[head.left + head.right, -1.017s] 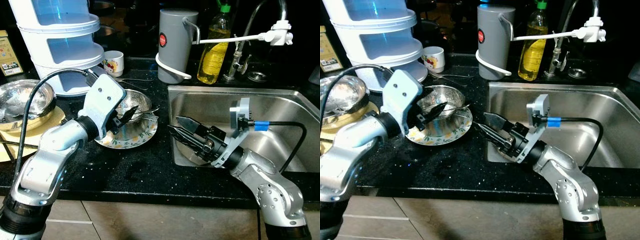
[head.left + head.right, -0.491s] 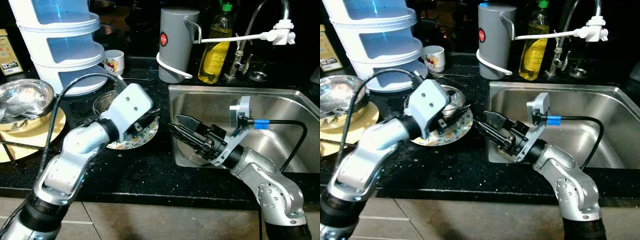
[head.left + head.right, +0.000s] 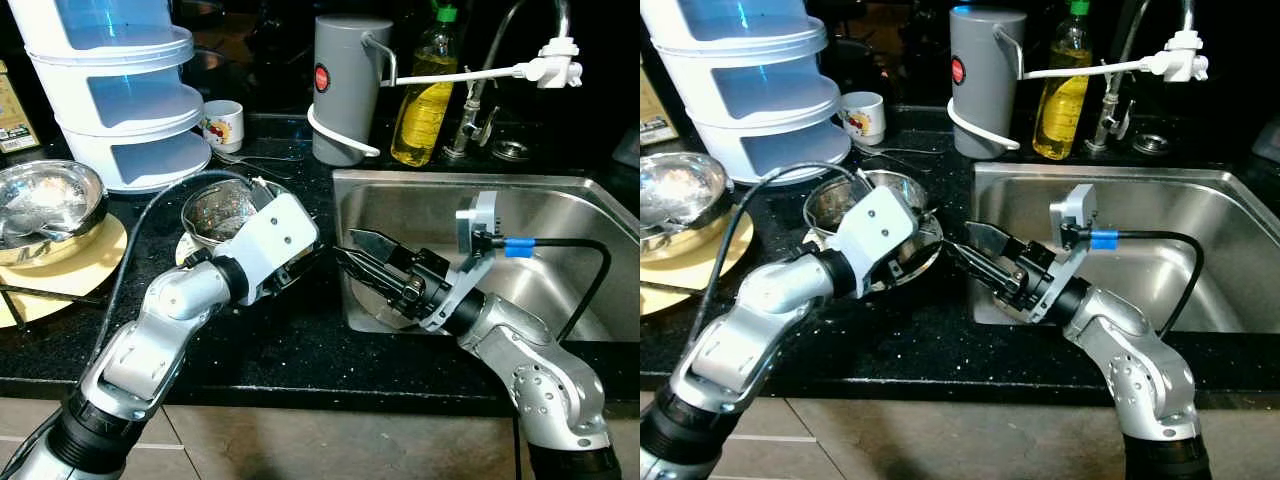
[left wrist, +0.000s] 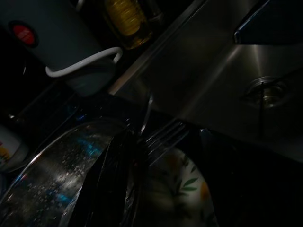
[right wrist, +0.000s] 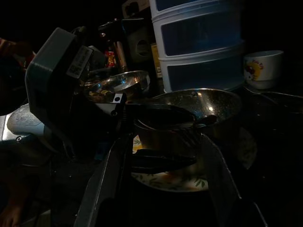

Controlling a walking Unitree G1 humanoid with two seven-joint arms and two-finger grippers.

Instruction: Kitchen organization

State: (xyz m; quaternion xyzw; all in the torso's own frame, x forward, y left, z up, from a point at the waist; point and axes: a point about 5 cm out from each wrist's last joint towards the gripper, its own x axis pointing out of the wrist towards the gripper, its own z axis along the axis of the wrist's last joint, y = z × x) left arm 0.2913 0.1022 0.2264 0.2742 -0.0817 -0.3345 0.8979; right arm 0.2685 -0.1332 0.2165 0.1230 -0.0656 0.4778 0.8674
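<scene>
At floral plate [image 5: 165, 182] edge: left claw [image 5: 163, 137] straddling steel bowl [image 5: 203, 106] rim.

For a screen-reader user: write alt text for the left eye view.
The robot's left gripper reaches over a floral plate carrying a steel bowl on a black counter, while its right gripper, fingers apart, hovers at the near left corner of a steel sink. Behind stand stacked white containers, a small cup, a grey jug and an oil bottle.

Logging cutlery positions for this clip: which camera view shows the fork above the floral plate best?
The left wrist view: the fork shows its tines up close, sticking out of the steel bowl above the floral plate. The right wrist view shows it dimly; in the eye views the left gripper covers it.
</scene>
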